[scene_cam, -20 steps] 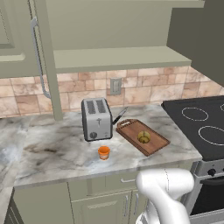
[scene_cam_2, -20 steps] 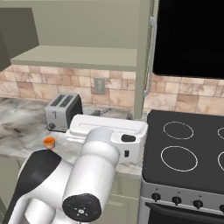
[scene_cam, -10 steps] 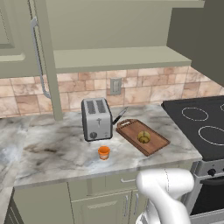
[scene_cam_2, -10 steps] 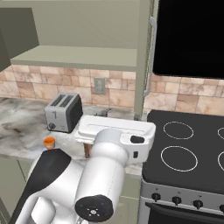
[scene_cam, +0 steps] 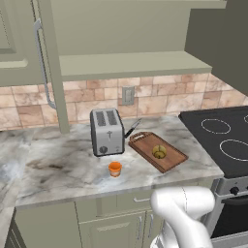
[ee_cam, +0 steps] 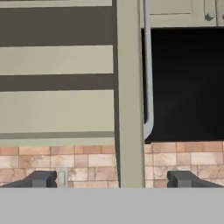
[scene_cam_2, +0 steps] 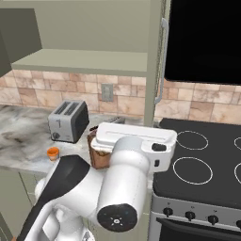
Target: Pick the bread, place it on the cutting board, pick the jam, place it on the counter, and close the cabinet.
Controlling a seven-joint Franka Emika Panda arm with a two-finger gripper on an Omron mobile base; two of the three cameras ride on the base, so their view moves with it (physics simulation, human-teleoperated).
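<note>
Bread (scene_cam: 158, 152) on cutting board (scene_cam: 170, 160). Jam (scene_cam: 115, 169) on counter (scene_cam: 58, 169), front of toaster (scene_cam: 106, 131). Cabinet (ee_cam: 129, 94) doors open, edge-on w/ handle. Gripper (ee_cam: 111, 179) spread wide, holding nothing.

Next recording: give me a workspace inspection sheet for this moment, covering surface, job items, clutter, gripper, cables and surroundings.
Surface: marbled counter, bare between items.
Bread: bread sits on the cutting board.
Jam: jam stands upright on the counter, in front of the toaster.
Cabinet: cabinet open; both doors swung out, the right door edge-on to the hand camera, its bar handle alongside.
Clutter: toaster; a dark-handled utensil between toaster and board.
Gripper: gripper open, aimed at the door edge, not touching.
Cables: nothing seen.
Surroundings: tiled backsplash, wall outlet, black stove.
</note>
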